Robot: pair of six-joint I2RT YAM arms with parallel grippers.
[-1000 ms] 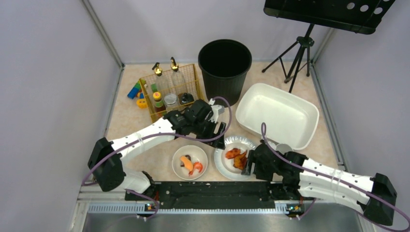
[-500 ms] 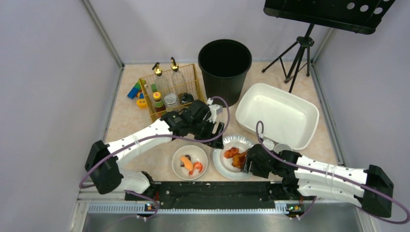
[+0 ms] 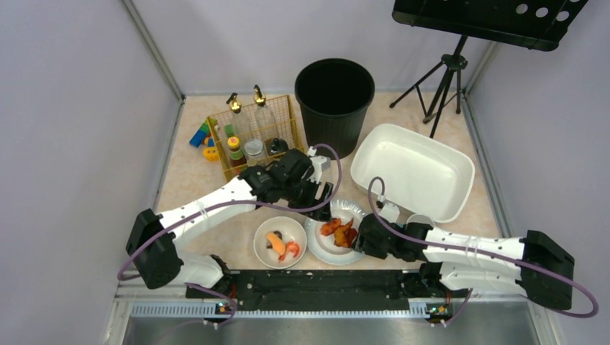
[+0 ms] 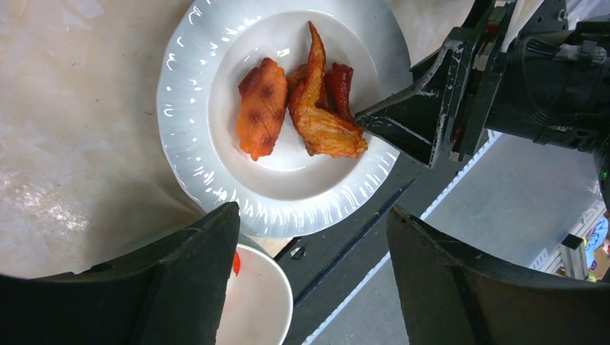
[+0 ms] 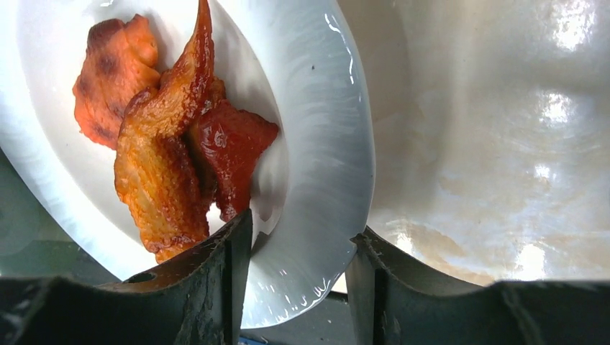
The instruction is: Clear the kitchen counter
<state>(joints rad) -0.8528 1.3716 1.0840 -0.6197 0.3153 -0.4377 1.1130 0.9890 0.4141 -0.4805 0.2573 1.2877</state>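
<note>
A white plate [image 3: 322, 248] with chicken wings [image 3: 339, 230] is on the beige kitchen counter [image 3: 216, 180] near the front rail. My right gripper [image 3: 362, 237] is closing on its right rim; in the right wrist view [image 5: 298, 280] one finger is inside the plate [image 5: 324, 144] beside the wings [image 5: 165, 158] and one is outside. My left gripper [image 3: 324, 210] is open and empty just above the plate's far edge; its wrist view [image 4: 313, 280] shows the plate [image 4: 194, 144], whose rim overlaps the edge of a white bowl [image 4: 259, 302].
The white bowl [image 3: 280, 242] holds food scraps, left of the plate. A white tub [image 3: 413, 172] is at the back right, a black bin [image 3: 334, 93] behind, a wire basket of bottles [image 3: 255, 133] and toy blocks [image 3: 203, 140] at the back left. A small cup [image 3: 421, 221] sits by the tub.
My right gripper has moved left with the plate, which now sits against the bowl. The left gripper has shifted only slightly.
</note>
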